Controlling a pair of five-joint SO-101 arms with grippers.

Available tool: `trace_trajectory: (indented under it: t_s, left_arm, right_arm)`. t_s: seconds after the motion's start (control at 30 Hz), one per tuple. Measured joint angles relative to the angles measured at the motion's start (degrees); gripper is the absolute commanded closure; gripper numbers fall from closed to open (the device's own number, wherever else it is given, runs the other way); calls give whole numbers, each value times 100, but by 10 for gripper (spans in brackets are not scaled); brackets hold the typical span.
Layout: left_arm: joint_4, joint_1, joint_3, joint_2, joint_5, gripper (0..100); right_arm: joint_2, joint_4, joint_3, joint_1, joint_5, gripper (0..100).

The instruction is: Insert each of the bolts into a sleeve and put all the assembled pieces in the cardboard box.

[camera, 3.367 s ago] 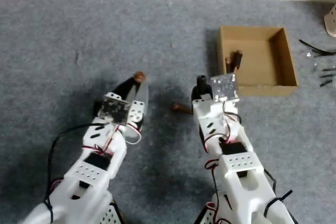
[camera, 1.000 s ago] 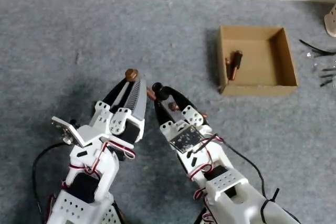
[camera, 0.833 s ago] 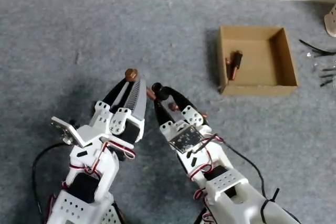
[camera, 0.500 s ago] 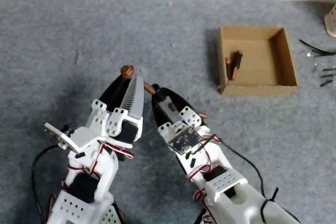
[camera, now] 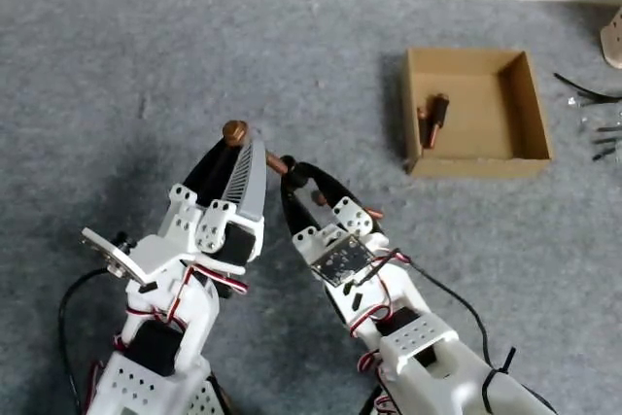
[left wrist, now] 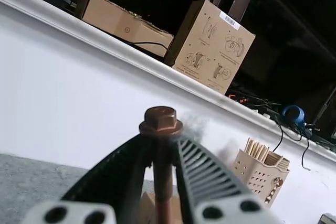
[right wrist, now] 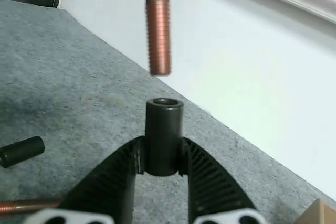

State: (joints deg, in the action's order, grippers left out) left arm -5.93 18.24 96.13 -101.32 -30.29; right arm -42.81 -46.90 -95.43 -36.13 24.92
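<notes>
Two hands meet mid-frame in the high view. The left hand is clamped on the bolt just under its head, and the right hand pinches the sleeve upright. The threaded tip hangs just above the sleeve's mouth, not touching, and looks pretty well lined up. I'd square it over the bore, then push slowly straight along the axis. The cardboard box sits upper right.

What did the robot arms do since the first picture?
The right gripper carried its sleeve from beside the cardboard box across to the left gripper, which turned its bolt so the threaded tip faces the sleeve's opening. Both kept their grip. The box and the assembled piece inside stayed put.
</notes>
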Motion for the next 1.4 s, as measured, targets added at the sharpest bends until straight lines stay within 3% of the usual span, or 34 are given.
trace_trajectory:
  t_s: [0.5,0.87,1.03,1.13,1.23,1.4]
  left_arm:
    - [-2004,35,-158,3130,-26,995]
    - [-2057,62,-158,3270,-35,995]
    - [-1688,70,-158,3270,-35,995]
    - [-1653,141,-158,3270,316,995]
    - [-1653,308,-158,3270,826,931]
    - [-1609,334,-158,3279,1055,688]
  right_arm:
    - [0,0,0,9,26,994]
    - [0,0,0,9,26,994]
    - [0,0,0,-9,26,994]
    - [0,0,0,-9,9,994]
    - [0,0,0,9,9,994]
    - [0,0,0,-9,9,994]
